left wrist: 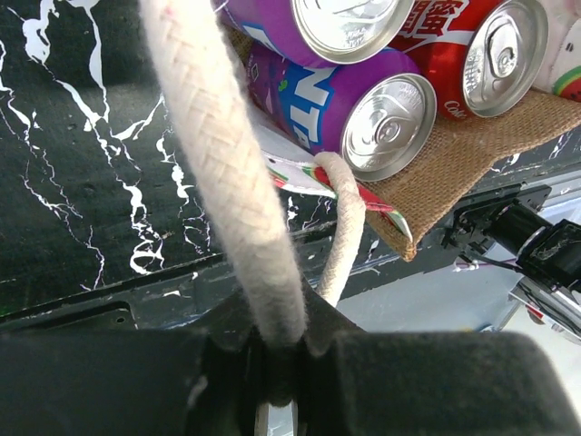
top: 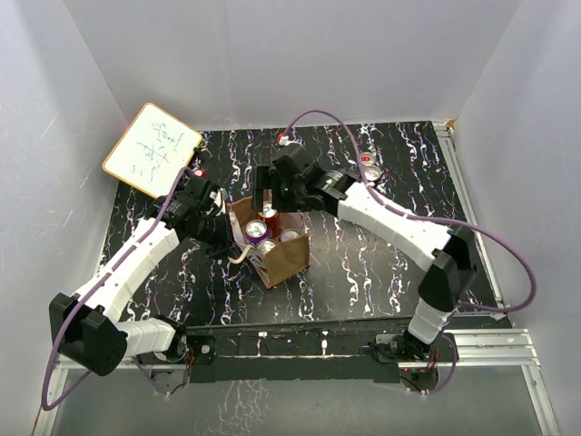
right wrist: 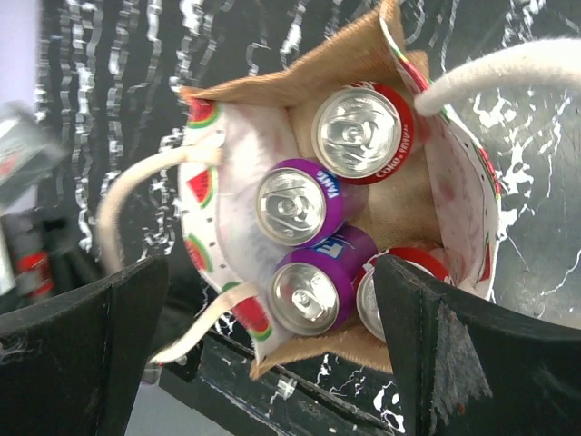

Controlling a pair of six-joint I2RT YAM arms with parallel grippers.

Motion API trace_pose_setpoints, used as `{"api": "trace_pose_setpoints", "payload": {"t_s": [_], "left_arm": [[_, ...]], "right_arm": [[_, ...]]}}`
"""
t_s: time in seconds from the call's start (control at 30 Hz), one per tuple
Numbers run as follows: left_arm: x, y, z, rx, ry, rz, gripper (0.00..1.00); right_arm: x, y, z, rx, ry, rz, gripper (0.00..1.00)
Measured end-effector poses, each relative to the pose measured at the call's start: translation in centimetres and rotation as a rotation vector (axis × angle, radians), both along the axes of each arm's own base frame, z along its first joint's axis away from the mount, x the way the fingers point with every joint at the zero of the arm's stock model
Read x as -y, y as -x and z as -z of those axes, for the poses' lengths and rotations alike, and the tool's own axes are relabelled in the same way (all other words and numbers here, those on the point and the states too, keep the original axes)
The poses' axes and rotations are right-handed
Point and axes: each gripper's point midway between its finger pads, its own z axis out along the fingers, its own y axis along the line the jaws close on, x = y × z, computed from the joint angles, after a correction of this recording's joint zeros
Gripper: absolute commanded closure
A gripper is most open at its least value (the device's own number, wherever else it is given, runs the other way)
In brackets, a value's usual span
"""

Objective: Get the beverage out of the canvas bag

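The tan canvas bag (top: 289,258) stands open mid-table, with a watermelon-print lining and several cans inside. In the right wrist view the bag (right wrist: 300,73) holds two purple cans (right wrist: 295,204), a red can (right wrist: 363,132) and a second red can partly hidden by my finger. My right gripper (right wrist: 272,318) is open above the bag's mouth, with its fingers (right wrist: 472,345) wide on either side of the near purple can (right wrist: 313,291). My left gripper (left wrist: 281,363) is shut on the bag's off-white rope handle (left wrist: 227,182) at the bag's left side (top: 222,232).
A whiteboard (top: 152,150) leans at the back left. A silver-topped can (top: 370,170) stands at the back right. A small red object (top: 198,171) sits near the left arm. White walls enclose the table, and a metal rail (top: 363,341) runs along the front edge.
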Motion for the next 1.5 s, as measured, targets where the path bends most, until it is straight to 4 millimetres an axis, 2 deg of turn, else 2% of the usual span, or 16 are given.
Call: {"api": "trace_pose_setpoints", "payload": {"t_s": [0.07, 0.23, 0.37, 0.6, 0.9, 1.2, 1.37, 1.5], "left_arm": [[0.1, -0.1, -0.1, 0.0, 0.006, -0.005, 1.0], [0.2, 0.0, -0.1, -0.007, 0.011, -0.017, 1.0], [0.2, 0.0, -0.1, -0.011, 0.014, -0.027, 1.0], [0.3, 0.0, -0.2, -0.017, 0.018, -0.033, 1.0], [0.3, 0.2, 0.0, -0.025, 0.021, -0.026, 1.0], [0.7, 0.4, 0.3, -0.03, 0.041, -0.009, 1.0], [0.6, 0.7, 0.7, -0.04, 0.038, -0.006, 1.0], [0.5, 0.7, 0.7, -0.04, 0.036, -0.001, 1.0]], "right_arm": [[-0.2, -0.5, 2.2, -0.047, 0.048, 0.029, 0.01], [-1.1, -2.6, 6.1, -0.119, 0.146, 0.126, 0.01], [-1.3, -4.3, 8.4, -0.148, 0.202, 0.224, 0.01], [-0.3, -5.1, 11.3, -0.188, 0.264, 0.364, 0.01], [-1.0, -6.0, 14.2, -0.204, 0.308, 0.392, 0.01], [-1.7, -6.3, 15.9, -0.216, 0.332, 0.386, 0.05], [-1.7, -6.3, 15.9, -0.212, 0.335, 0.388, 0.12], [-1.7, -6.2, 15.9, -0.211, 0.337, 0.386, 0.3]]}}
